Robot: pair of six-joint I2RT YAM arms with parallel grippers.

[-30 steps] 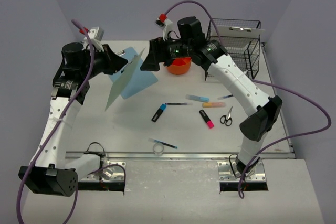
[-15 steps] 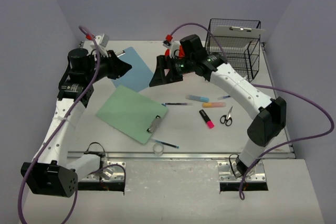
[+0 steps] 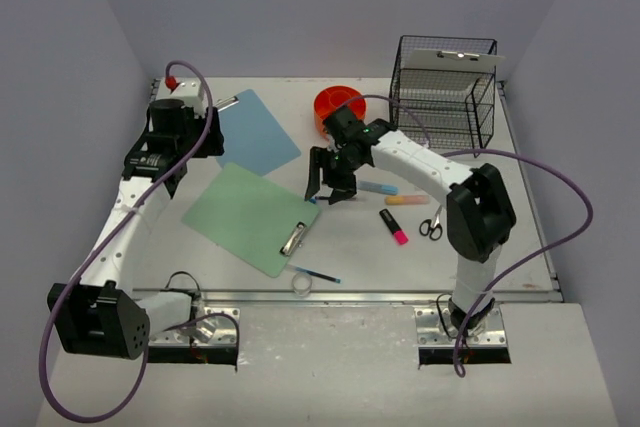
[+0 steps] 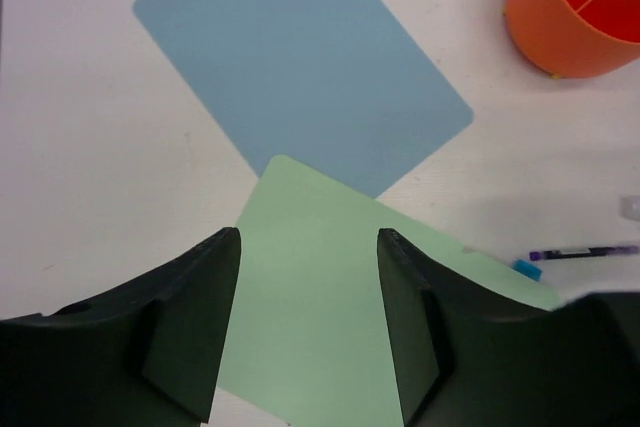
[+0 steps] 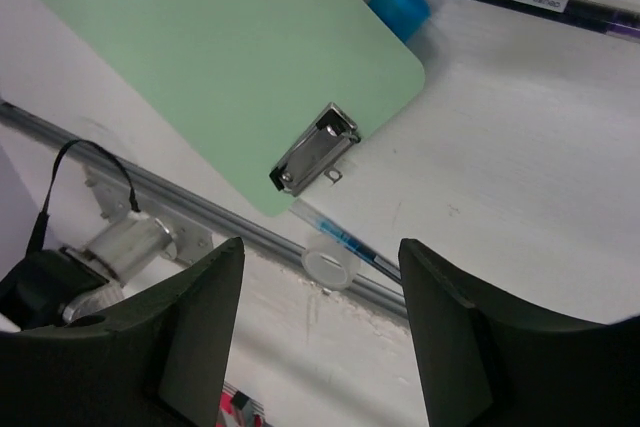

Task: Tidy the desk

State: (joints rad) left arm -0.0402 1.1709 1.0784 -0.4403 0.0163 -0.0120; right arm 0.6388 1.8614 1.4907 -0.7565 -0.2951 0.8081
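Left gripper (image 4: 308, 239) hangs spread and empty above the green clipboard (image 3: 252, 217), which lies flat on the desk (image 3: 500, 247), near left. Right gripper (image 5: 320, 247) gapes empty too (only its camera shows the tape roll (image 5: 332, 267) clearly).

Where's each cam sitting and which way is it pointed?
Top external: above, behind the bases, looking down on the desk; left arm, right arm show.
Left wrist: looks down at blue clipboard, orange cup; left gripper at bottom.
Right wrist: looks down toward the front rail, tape roll; right gripper at bottom.
Shared: green clipboard, all three views.
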